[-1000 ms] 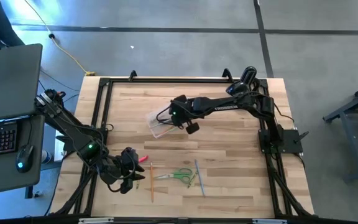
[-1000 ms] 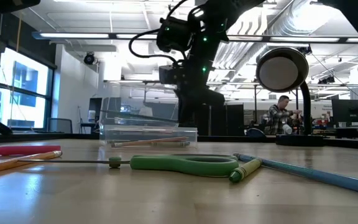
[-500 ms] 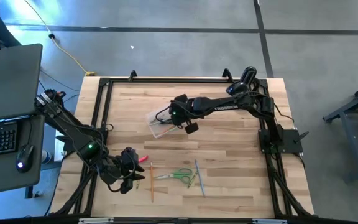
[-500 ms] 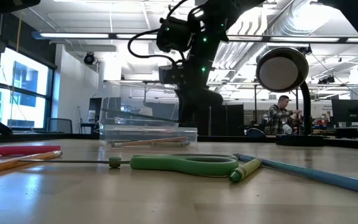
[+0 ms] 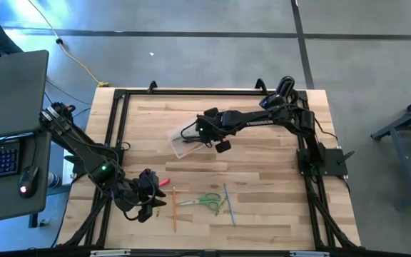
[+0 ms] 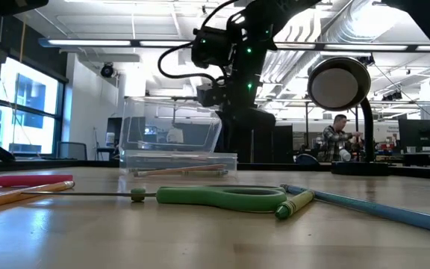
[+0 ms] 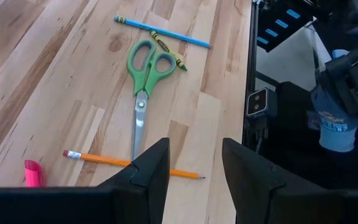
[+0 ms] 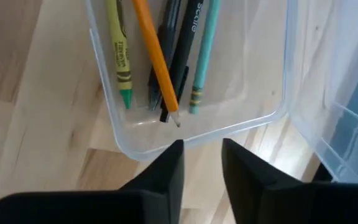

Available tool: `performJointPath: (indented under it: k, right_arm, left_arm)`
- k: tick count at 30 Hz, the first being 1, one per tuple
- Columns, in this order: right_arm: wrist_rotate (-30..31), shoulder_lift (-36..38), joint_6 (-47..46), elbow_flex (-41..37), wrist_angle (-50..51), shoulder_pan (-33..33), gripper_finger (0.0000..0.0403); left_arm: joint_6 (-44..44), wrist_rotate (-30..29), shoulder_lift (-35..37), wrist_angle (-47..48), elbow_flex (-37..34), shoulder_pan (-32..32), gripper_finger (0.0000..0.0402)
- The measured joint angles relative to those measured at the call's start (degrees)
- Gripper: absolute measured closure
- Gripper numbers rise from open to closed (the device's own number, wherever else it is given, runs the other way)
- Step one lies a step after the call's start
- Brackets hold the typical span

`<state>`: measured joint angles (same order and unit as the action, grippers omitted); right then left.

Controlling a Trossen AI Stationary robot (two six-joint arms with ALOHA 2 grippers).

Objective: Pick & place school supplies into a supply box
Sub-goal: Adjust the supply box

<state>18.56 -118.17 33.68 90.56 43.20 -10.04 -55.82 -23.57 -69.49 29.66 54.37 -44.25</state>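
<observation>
Right hand (image 8: pixel 201 155) hangs just above one end of the small clear plastic rectangular supply box (image 5: pixel 183 142), which sits near the middle of the light wooden slatted desk (image 5: pixel 262 164); its two dark fingers (image 8: pixel 166 168) stand slightly apart with nothing between them, so released. In the box lie a yellow-green crayon (image 8: pixel 120 56), an orange pencil (image 8: pixel 156 59), a black pen (image 8: pixel 180 53) and a teal pencil (image 8: pixel 202 56). The box's clear hinged lid (image 6: pixel 172 128) stands open and upright in the low view. Left hand (image 7: pixel 194 171) is raised over the desk's near left part, fingers parted and empty. Ahead of it on the desk: green-handled scissors (image 7: pixel 145 78), a yellow pencil with pink eraser (image 7: pixel 132 163), a blue pencil (image 7: pixel 160 31) touching a green crayon (image 7: pixel 168 51), and a pink item (image 7: pixel 33 173), only partly in view. These lie well apart from the box.
</observation>
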Motion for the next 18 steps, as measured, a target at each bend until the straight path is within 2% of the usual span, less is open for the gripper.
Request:
performJointPath:
  k: [6, 18]
  right_arm:
    - [1.43, 0.00, 0.12, 0.00, -1.99, 0.05, 0.0294]
    - [0.00, 0.04, -2.55, 0.00, -4.98, 3.22, 0.0322]
  left_arm:
    - [0.00, 0.00, 0.00, 0.01, 0.00, 0.00, 0.0222]
    - [0.01, 0.00, 0.00, 0.01, 0.00, 0.00, 0.0222]
